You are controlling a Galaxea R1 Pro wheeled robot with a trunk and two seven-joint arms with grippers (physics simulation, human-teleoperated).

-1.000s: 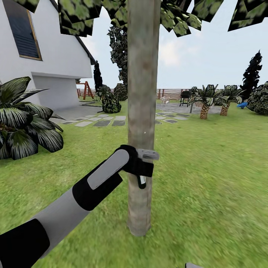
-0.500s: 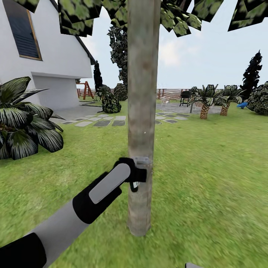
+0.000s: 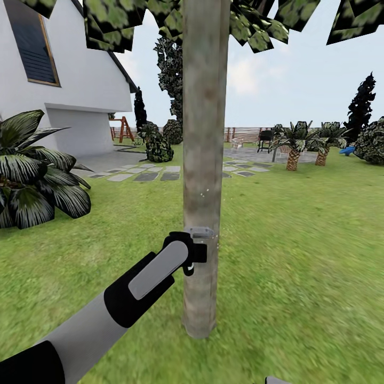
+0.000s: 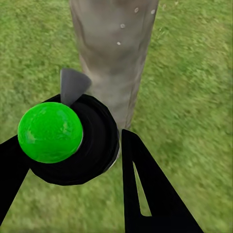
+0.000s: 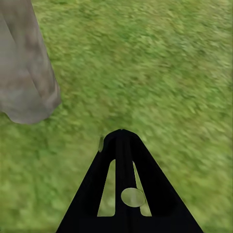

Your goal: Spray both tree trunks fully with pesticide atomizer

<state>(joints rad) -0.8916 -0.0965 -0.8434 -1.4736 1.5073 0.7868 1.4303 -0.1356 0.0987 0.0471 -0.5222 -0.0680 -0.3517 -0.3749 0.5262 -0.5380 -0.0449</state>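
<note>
A tree trunk, mottled grey-brown and straight, rises from the grass just ahead of me, with leaves above. My left gripper is held against its lower part, shut on the pesticide atomizer. In the left wrist view the atomizer is a black body with a green ball and a grey nozzle, held between the black fingers and pointing at the trunk. Small white droplets dot the bark. My right gripper hangs shut and empty over grass beside the trunk base.
A broad-leaf plant stands at the left before a white house. Stepping stones and a paved patch lie behind the tree. Palm-like plants, a grill and a slat fence stand far right. Open lawn surrounds me.
My left gripper has moved down and slightly left along the trunk with the atomizer in it. The view has not shifted.
</note>
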